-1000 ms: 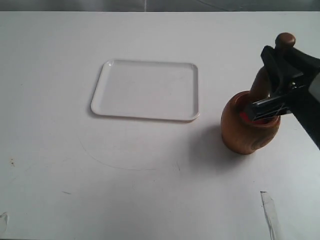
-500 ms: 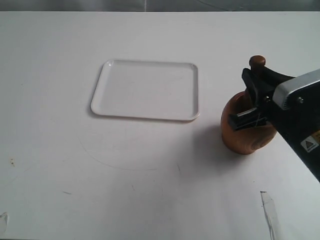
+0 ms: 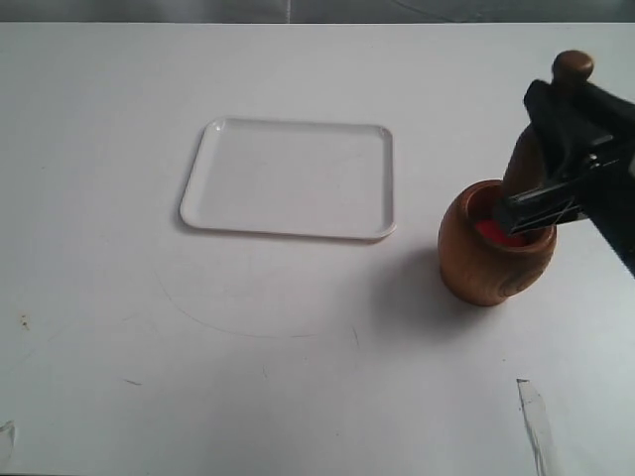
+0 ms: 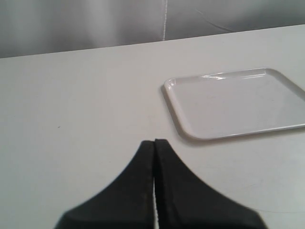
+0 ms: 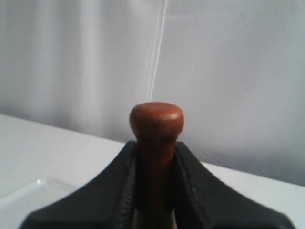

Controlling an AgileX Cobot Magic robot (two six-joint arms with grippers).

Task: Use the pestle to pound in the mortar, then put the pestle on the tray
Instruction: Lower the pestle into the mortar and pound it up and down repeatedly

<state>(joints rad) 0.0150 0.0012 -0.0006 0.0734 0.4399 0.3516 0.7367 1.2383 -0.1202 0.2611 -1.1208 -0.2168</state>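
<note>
The brown wooden mortar (image 3: pixel 493 248) stands upright on the table at the right, its red inside bottom showing. My right gripper (image 3: pixel 558 149) is shut on the handle of the reddish-brown pestle (image 3: pixel 536 139). The pestle's thick end hangs at the mortar's mouth and its knob pokes out above the fingers. In the right wrist view the pestle (image 5: pixel 156 131) stands between the black fingers of the right gripper (image 5: pixel 155 157). The white tray (image 3: pixel 292 178) lies to the left of the mortar, and shows as the tray (image 4: pixel 238 102) in the left wrist view. My left gripper (image 4: pixel 154 143) is shut on nothing and cannot be seen in the exterior view.
A strip of clear tape (image 3: pixel 534 421) is stuck to the table near its front right edge. A faint curved pencil line (image 3: pixel 238 322) runs in front of the tray. A grey curtain (image 4: pixel 95 21) hangs behind the table.
Half a second ago the pestle was pushed down deep in the mortar. My right gripper has since lifted it up, back to about where it was a second ago. The left gripper shows no earlier frames.
</note>
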